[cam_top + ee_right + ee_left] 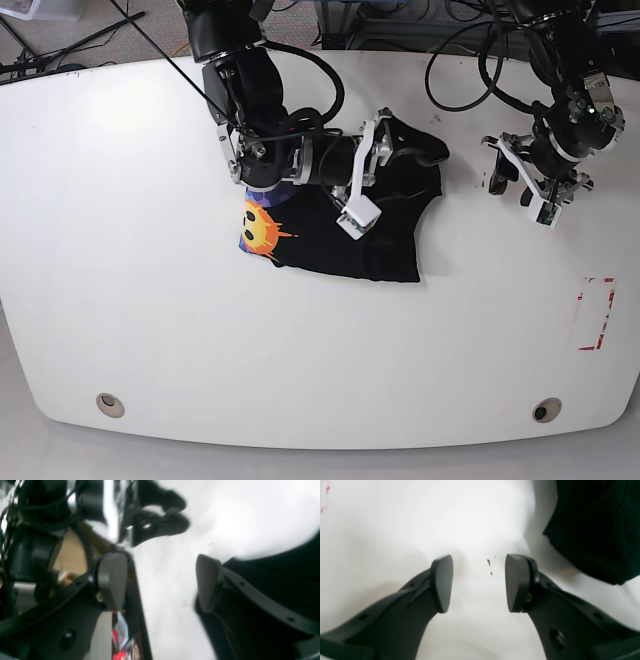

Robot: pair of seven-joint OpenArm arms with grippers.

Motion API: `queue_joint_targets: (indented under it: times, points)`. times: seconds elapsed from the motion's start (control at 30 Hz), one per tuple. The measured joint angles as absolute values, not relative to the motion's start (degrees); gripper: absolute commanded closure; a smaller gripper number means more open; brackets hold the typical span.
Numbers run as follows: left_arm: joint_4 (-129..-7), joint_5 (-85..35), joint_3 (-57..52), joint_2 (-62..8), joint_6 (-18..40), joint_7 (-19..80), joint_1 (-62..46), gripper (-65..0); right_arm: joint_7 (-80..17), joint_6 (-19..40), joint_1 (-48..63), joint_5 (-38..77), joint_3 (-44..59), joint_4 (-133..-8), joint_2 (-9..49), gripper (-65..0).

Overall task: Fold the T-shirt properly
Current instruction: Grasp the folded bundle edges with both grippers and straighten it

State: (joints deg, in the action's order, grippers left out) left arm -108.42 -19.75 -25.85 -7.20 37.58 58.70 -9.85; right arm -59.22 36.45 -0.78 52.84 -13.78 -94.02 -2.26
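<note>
The black T-shirt (340,240) lies bunched and partly folded at mid-table, its orange face print (262,228) showing at the left end. My right gripper (428,150) reaches over the shirt's far right corner. In the right wrist view it (161,580) stands open, one finger over black cloth (275,575), bare white table in the gap. My left gripper (500,175) hovers over bare table right of the shirt. It (478,581) is open and holds nothing, with the shirt's edge (595,530) at the upper right.
The white table (150,300) has a red tape outline (597,313) at the right and two round holes (110,404) (545,410) near the front edge. Cables and frames crowd the back edge. Small brown specks (490,566) mark the table between the left fingers.
</note>
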Motion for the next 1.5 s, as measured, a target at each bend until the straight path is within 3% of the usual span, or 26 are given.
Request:
queue_joint_targets:
  times: [0.33,0.43,0.53,0.6,0.8,1.1,1.3,1.5]
  points:
    - [-109.8,-20.3,-16.4,-8.3,37.6,58.7,-9.5,-31.1,-59.5,36.2,-1.8,52.5,2.2,-93.8,4.8,-38.7]
    - [-109.9,-19.6,-11.2,-8.3,37.5,58.5,-9.0,-31.1,-59.0,36.2,-3.9,52.8,6.0,-91.9,7.0,-29.6]
    - [-109.9,-19.4,-5.4,-8.3,37.5,58.7,-7.9,-31.1,-59.1,36.4,-6.6,52.8,8.8,-86.8,8.7,-16.3]
    - [-109.9,-19.6,-1.5,-8.2,37.5,58.5,-6.7,-31.1,-59.2,36.2,-8.3,52.7,10.0,-82.0,10.3,-12.5]
    - [-109.9,-17.4,2.3,-4.5,37.4,58.3,-6.7,-31.1,-58.9,36.2,-13.6,49.1,9.8,-74.3,13.1,-13.8]
    - [-104.4,-6.3,5.7,-2.4,37.6,58.4,-7.0,-31.1,-56.6,38.9,-15.9,26.5,9.4,-73.5,8.2,-13.8]
    - [-101.0,-7.3,5.7,-6.0,37.6,57.4,-6.5,-31.1,-48.8,39.7,-14.5,12.4,5.3,-73.5,6.0,-13.3]
    - [-95.8,-7.4,5.8,-9.5,37.9,54.8,-3.3,-31.1,-42.3,39.7,-11.6,9.3,4.8,-73.5,5.1,-13.2]
